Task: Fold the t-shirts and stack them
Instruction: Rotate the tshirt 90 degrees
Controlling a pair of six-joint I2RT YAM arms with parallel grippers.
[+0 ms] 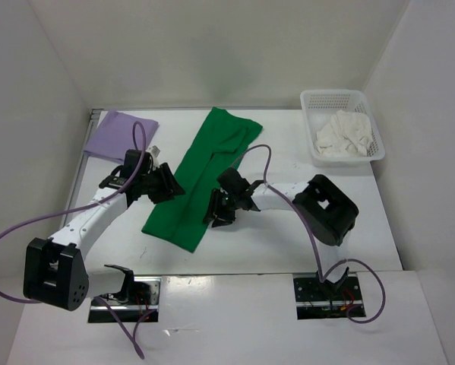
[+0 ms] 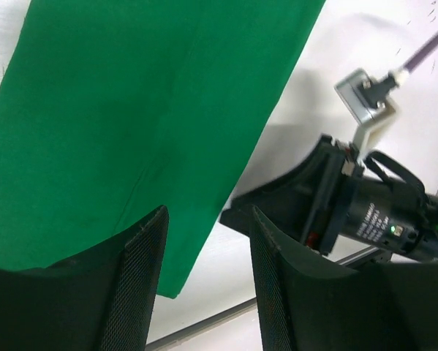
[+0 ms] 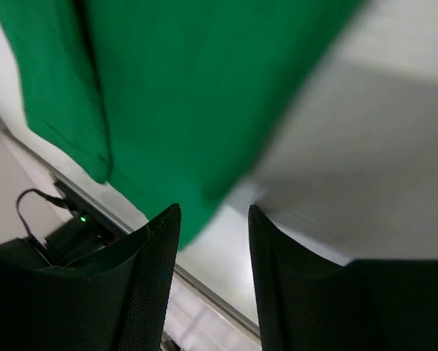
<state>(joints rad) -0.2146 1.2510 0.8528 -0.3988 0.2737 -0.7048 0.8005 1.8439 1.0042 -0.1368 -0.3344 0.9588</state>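
Note:
A bright green t-shirt lies folded lengthwise as a long strip running diagonally down the middle of the table; it also fills the left wrist view and the right wrist view. A pale lavender t-shirt lies folded at the back left. A cream-white t-shirt is crumpled inside the basket. My left gripper hovers at the strip's left edge, open and empty. My right gripper hangs at the strip's right edge, open with nothing between its fingers.
A white plastic mesh basket stands at the back right. White walls close in the table on three sides. The table's near edge with the two arm bases lies along the bottom. Purple cables loop off both arms.

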